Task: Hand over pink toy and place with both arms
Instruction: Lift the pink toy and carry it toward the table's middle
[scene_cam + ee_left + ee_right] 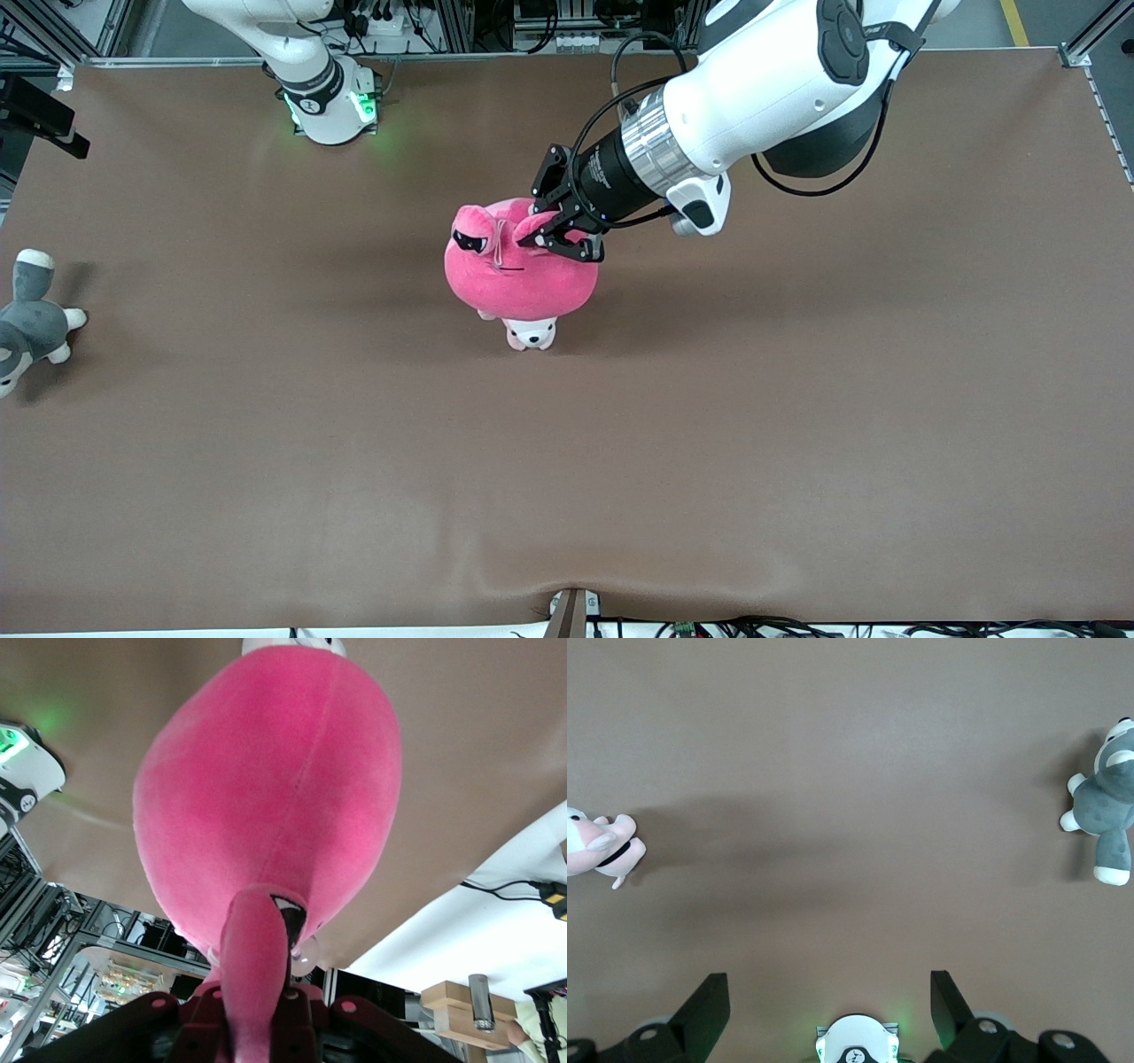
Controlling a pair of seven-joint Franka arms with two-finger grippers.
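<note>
The left gripper (560, 229) has its jaws pinched tight on one small ear-like flap at the top of the pink toy (518, 270), and the round hot-pink body hangs below that flap, lifted over the middle of the tabletop (797, 425); in the left wrist view the flap (255, 970) runs straight into the jaws while the body (266, 788) swells out past it; judging by how the fabric stretches and sags, the toy is soft, light and squashy, not fragile and not slippery, so a thin flap holds it but lets it swing, and a second grip would probably sit best on the other ear or a bunched fold of the plush body; directly under the toy a small pale pink-and-white puppy plush (530, 333) lies on the tabletop; a grey-and-white husky plush (28, 321) lies at the right arm's end; the right gripper (829, 1010) waits with its jaws wide apart and empty, up near its own base (332, 106); small print on the left gripper's black wrist is unreadable.
</note>
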